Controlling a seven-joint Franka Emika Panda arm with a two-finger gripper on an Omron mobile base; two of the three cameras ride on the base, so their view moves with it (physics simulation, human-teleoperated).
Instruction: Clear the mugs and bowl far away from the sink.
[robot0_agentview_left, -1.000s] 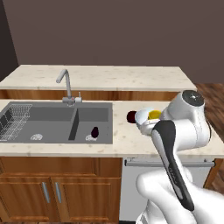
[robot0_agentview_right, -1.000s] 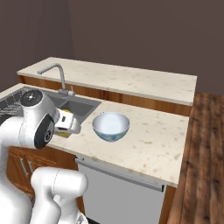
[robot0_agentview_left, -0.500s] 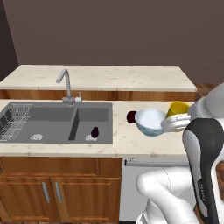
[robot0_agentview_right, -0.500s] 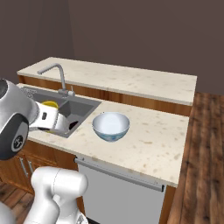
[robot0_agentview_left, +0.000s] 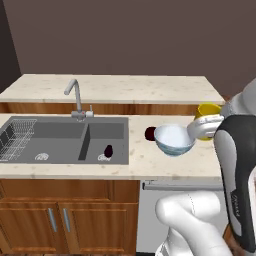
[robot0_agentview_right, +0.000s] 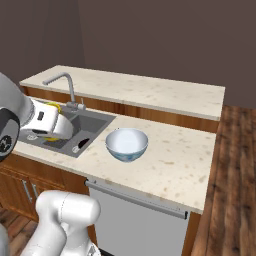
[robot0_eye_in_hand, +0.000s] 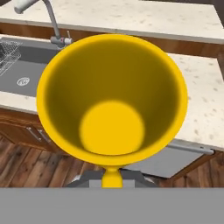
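End effector (robot0_agentview_left: 204, 126) closed on yellow mug (robot0_eye_in_hand: 112, 98), held at right of left base frame, above counter (robot0_agentview_left: 150, 161). Bowl (robot0_agentview_left: 174, 140) at centre right on counter, maroon mug (robot0_agentview_left: 150, 134) just beside. Dark purple eggplant (robot0_agentview_left: 108, 150) inside sink (robot0_agentview_left: 65, 140), centre left.

The bowl (robot0_agentview_left: 174, 139) sits on the counter (robot0_agentview_left: 150, 167) right of the sink (robot0_agentview_left: 62, 139) — 1 mug (robot0_agentview_left: 150, 133) just left, an eggplant in the basin.
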